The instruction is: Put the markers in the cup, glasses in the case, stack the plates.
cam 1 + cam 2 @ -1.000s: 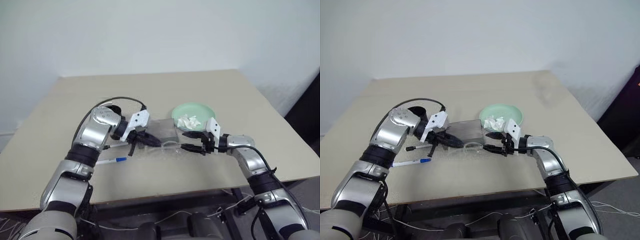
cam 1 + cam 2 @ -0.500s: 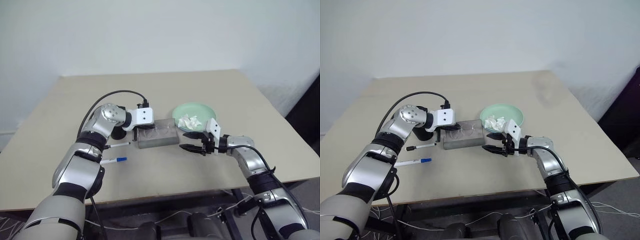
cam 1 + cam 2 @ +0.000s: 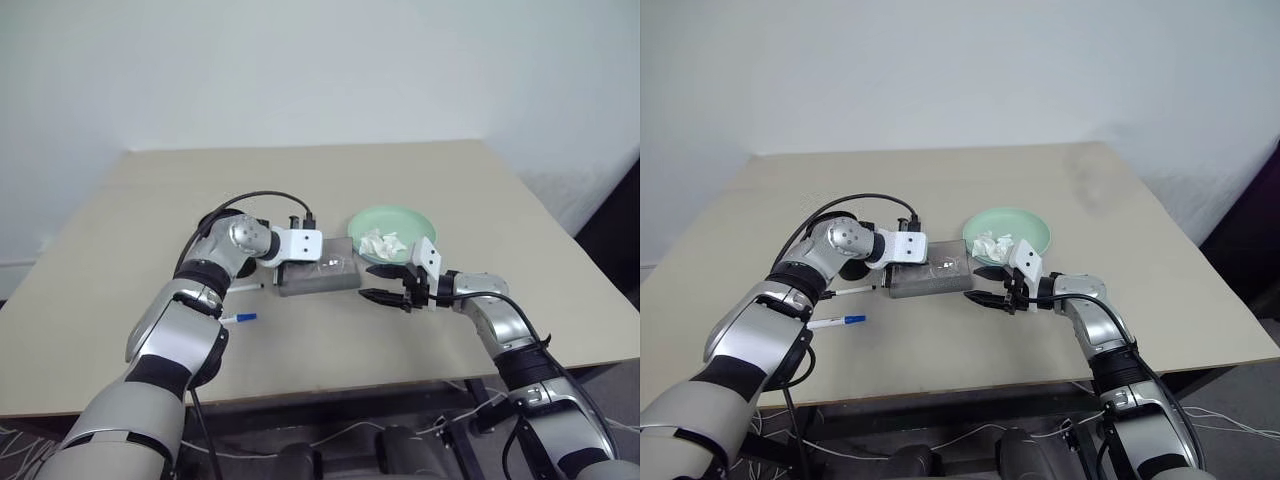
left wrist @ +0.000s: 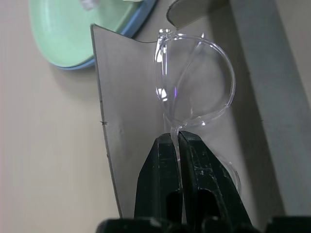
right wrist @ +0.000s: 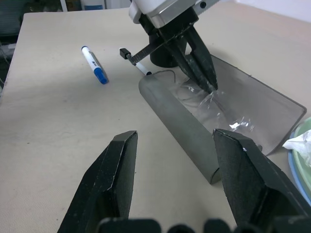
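My left gripper [image 4: 175, 138] is shut on the bridge of the clear-framed glasses [image 4: 194, 82]. It holds them down inside the open grey case [image 5: 180, 121], whose lid [image 5: 257, 109] stands up behind. My right gripper [image 3: 368, 283] stands open beside the case's right end, holding nothing. The mint green plate [image 3: 400, 218] rests on the light blue plate [image 4: 137, 24]. A blue-capped marker [image 3: 238, 319] and a black-capped marker [image 3: 246, 288] lie on the table left of the case. The black cup [image 5: 163, 56] is partly hidden behind my left gripper.
A white tissue wad [image 3: 380, 242] lies in the green plate. The beige table [image 3: 330, 180] has free room at the back and along the front edge. A black cable loops over my left wrist.
My left gripper has swung the glasses from in front of the case, away from the right gripper, and down into the open case, and now points down at a slant. The right arm has kept still.
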Motion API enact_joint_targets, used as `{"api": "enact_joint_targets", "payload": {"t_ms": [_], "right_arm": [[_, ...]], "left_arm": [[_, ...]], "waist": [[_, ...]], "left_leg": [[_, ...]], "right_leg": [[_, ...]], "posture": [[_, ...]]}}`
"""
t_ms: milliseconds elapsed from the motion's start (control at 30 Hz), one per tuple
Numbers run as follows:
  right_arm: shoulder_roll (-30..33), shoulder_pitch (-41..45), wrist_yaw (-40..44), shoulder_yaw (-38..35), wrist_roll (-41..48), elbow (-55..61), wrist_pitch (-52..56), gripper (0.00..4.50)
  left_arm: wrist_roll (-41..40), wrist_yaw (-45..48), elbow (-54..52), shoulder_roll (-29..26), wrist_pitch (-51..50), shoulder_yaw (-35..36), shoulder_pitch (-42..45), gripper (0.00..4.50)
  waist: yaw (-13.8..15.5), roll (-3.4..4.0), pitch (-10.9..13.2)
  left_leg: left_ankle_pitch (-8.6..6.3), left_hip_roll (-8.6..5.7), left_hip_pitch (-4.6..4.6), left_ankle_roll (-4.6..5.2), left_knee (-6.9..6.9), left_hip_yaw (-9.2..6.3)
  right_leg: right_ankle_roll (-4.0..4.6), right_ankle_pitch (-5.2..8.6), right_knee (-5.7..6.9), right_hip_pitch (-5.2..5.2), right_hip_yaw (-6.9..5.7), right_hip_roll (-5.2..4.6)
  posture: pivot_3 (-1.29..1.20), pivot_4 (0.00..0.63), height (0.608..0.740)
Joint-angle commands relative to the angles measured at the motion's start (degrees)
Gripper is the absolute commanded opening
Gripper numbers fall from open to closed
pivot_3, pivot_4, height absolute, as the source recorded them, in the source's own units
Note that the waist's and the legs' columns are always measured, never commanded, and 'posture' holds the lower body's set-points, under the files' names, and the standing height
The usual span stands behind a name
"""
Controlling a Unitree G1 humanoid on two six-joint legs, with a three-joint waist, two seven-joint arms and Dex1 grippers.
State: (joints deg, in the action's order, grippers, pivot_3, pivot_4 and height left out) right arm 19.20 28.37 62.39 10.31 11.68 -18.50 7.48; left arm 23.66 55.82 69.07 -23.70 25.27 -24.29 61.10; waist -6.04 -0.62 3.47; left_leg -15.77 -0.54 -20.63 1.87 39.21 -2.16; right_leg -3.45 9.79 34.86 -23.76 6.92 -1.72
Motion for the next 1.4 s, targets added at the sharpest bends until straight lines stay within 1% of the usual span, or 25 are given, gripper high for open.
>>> {"api": "enact_joint_targets", "payload": {"t_ms": [33, 167, 267, 433, 467, 500, 633, 867, 1067, 1200, 1400], "right_arm": [[-0.1, 0.2, -0.3, -0.6, 0.9, 2.6, -0.5, 2.68], [-0.1, 0.1, -0.3, -0.6, 0.9, 2.6, -0.4, 2.68], [-0.2, 0.1, -0.3, -0.6, 1.0, 2.7, -0.4, 2.68], [-0.3, 0.3, -0.1, -0.4, 1.0, 2.6, -0.4, 2.68], [-0.4, 0.4, 0.0, -0.4, 1.0, 2.6, -0.4, 2.68], [-0.4, 0.4, 0.0, -0.4, 1.0, 2.5, -0.4, 2.68], [-0.5, 0.7, 0.0, -0.5, 1.0, 2.5, -0.5, 2.68], [-0.6, 1.6, -0.3, -1.4, 2.0, 3.5, 0.1, 2.68], [-0.6, 0.9, -0.7, -1.6, 2.0, 4.3, 0.3, 2.68], [-0.2, -0.2, -1.4, -1.9, 2.2, 5.6, 0.8, 2.68], [0.3, -1.3, -1.8, -2.2, 2.4, 7.0, 1.5, 2.68]], "left_arm": [[-1.1, 2.1, -0.2, 0.2, -0.4, 1.1, 1.8, 0.67], [-2.0, 1.3, -0.4, 0.4, -0.4, 2.5, 2.2, 1.96], [-2.4, 1.0, -0.3, 0.3, -0.9, 3.5, 2.9, 1.96], [-3.5, -3.3, 0.2, 0.2, -1.9, 5.9, 4.8, 1.96], [-4.4, -3.8, 0.3, 0.3, -2.4, 6.9, 5.2, 1.57], [-4.9, -4.3, 0.4, 0.4, -2.6, 7.6, 5.5, 1.33], [-2.8, -8.4, 1.1, 0.2, -2.4, 6.9, 6.3, 0.04], [5.0, -21.4, 4.2, 1.4, -5.0, 1.6, 7.3, 0.04], [7.6, -24.3, 6.2, 3.0, -6.1, -0.6, 6.4, 0.04], [6.8, -20.2, 7.1, 3.7, -6.5, 0.1, 5.1, 0.04], [1.0, -6.9, 6.7, 2.8, -7.2, 5.1, 4.5, 0.04]], "waist": [[0.0, 0.0, 0.0], [0.0, 0.0, 0.0], [0.0, -0.01, 0.0], [0.0, -0.02, 0.0], [0.0, -0.02, 0.0], [0.0, -0.03, 0.0], [0.0, -0.03, 0.0], [0.2, -0.03, 0.0], [0.3, -0.04, 0.0], [0.3, -0.05, 0.0], [0.3, -0.06, 0.0]], "left_leg": [[0.0, 0.0, 0.0, 0.0, 0.0, 0.0], [0.0, 0.0, -0.01, 0.0, 0.0, -0.01], [0.0, 0.0, -0.01, 0.0, 0.01, -0.01], [0.0, 0.0, -0.01, 0.0, 0.01, -0.02], [0.0, 0.0, -0.01, 0.0, 0.01, -0.02], [0.0, 0.0, -0.02, 0.0, 0.01, -0.02], [0.0, 0.0, -0.01, 0.0, 0.0, -0.03], [0.0, -0.01, 0.01, 0.0, 0.01, -0.03], [0.0, -0.02, -0.03, 0.0, 0.0, -0.03], [0.0, -0.03, -0.03, 0.0, 0.0, -0.03], [0.0, -0.03, 0.06, 0.0, 0.0, -0.03]], "right_leg": [[0.0, 0.0, 0.0, 0.0, 0.0, 0.0], [0.0, 0.0, 0.0, -0.01, 0.0, 0.0], [0.0, 0.0, 0.01, 0.0, 0.0, 0.0], [-0.01, 0.0, 0.0, -0.01, 0.0, 0.0], [-0.01, 0.0, 0.0, -0.01, 0.0, 0.0], [-0.01, 0.0, 0.0, -0.01, -0.01, 0.0], [-0.01, 0.0, 0.0, -0.01, -0.01, 0.0], [-0.02, -0.01, 0.03, -0.01, -0.01, 0.0], [-0.04, -0.01, 0.0, -0.01, -0.02, 0.0], [-0.04, -0.01, 0.0, -0.01, -0.02, 0.0], [-0.05, 0.0, 0.01, 0.07, -0.02, 0.0]], "posture": [[0.0, 0.0, 0.737], [0.0, 0.0, 0.737], [0.0, 0.0, 0.737], [0.0, 0.0, 0.737], [0.0, 0.0, 0.737], [0.0, 0.0, 0.737], [0.0, 0.0, 0.737], [0.0, 0.0, 0.737], [0.0, 0.0, 0.737], [0.0, 0.0, 0.737], [0.0, 0.0, 0.737]]}}
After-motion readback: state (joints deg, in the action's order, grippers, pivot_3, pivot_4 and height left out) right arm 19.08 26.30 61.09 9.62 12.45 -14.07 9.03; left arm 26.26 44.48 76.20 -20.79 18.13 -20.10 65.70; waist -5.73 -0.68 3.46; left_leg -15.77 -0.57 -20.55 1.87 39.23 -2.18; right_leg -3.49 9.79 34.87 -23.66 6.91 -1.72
